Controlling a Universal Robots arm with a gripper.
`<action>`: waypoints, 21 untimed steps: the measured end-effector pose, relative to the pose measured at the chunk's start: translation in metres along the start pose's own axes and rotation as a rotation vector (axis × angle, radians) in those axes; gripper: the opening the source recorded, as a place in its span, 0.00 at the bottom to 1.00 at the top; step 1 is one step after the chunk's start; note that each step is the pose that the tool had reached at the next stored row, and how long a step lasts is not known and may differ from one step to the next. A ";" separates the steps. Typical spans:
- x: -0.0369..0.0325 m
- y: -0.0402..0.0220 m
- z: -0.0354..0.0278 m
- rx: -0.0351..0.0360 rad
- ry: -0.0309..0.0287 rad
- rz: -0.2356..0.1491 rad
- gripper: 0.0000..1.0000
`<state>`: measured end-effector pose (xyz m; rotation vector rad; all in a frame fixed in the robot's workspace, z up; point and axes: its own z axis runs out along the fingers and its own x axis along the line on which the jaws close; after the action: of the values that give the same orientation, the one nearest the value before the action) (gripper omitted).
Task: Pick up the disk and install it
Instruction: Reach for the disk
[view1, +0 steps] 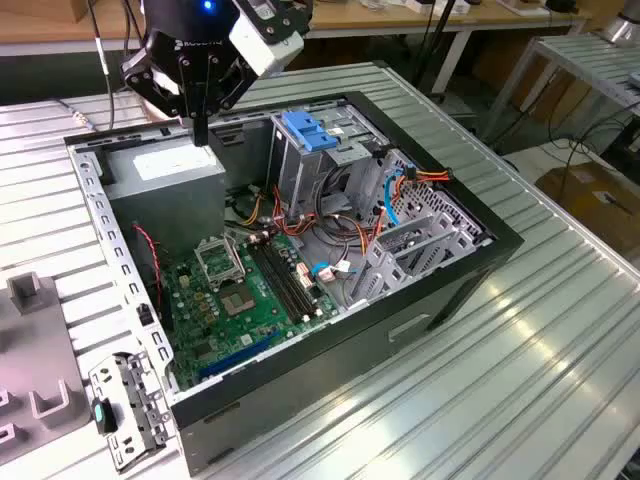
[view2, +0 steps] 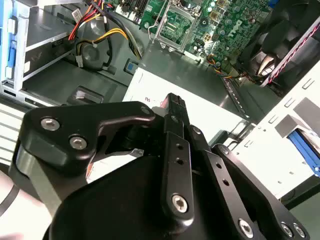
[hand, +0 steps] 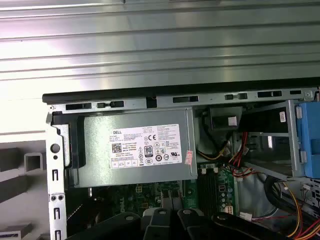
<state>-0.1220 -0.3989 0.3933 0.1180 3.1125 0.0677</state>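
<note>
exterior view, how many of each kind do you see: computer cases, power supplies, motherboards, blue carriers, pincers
computer case: 1
power supply: 1
motherboard: 1
blue carrier: 1
pincer: 1
total: 5

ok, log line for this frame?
gripper | fingers shut, empty | above power supply | disk at drive cage top, apart from gripper
</note>
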 end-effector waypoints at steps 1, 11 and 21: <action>0.0000 0.0000 0.0000 0.0000 0.0000 0.000 0.11; 0.0000 0.0000 0.0000 0.0000 0.0000 0.000 0.11; 0.0073 -0.0006 -0.0001 0.0000 0.0005 0.000 0.11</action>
<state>-0.1293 -0.3989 0.3932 0.1179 3.1129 0.0677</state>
